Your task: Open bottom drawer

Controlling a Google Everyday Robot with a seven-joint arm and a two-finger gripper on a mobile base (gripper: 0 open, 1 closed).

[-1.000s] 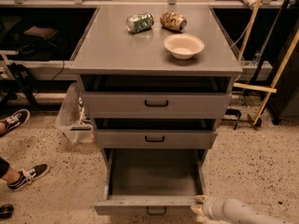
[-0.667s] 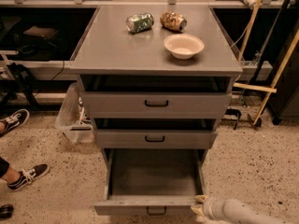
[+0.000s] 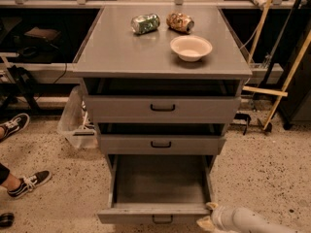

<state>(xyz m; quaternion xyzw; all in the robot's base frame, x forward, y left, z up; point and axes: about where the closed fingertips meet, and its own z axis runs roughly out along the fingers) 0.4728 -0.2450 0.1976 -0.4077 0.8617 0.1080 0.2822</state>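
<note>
The bottom drawer (image 3: 160,183) of the grey cabinet is pulled far out, showing its empty shallow grey tray. Its flat front (image 3: 131,214) sits at the lower edge of the view with the small black bar handle (image 3: 162,220) fully visible. My gripper (image 3: 206,217) is at the right front corner of that drawer, with the pale arm reaching in from the lower right. The middle drawer (image 3: 161,144) and top drawer (image 3: 163,108) stand slightly out.
On the cabinet top (image 3: 112,47) lie a green can (image 3: 145,23), a brown can (image 3: 180,22) and a white bowl (image 3: 191,47). A person's sneakers (image 3: 26,183) are on the speckled floor at left. A plastic bag (image 3: 75,123) sits left of the cabinet; wooden sticks (image 3: 286,76) lean at right.
</note>
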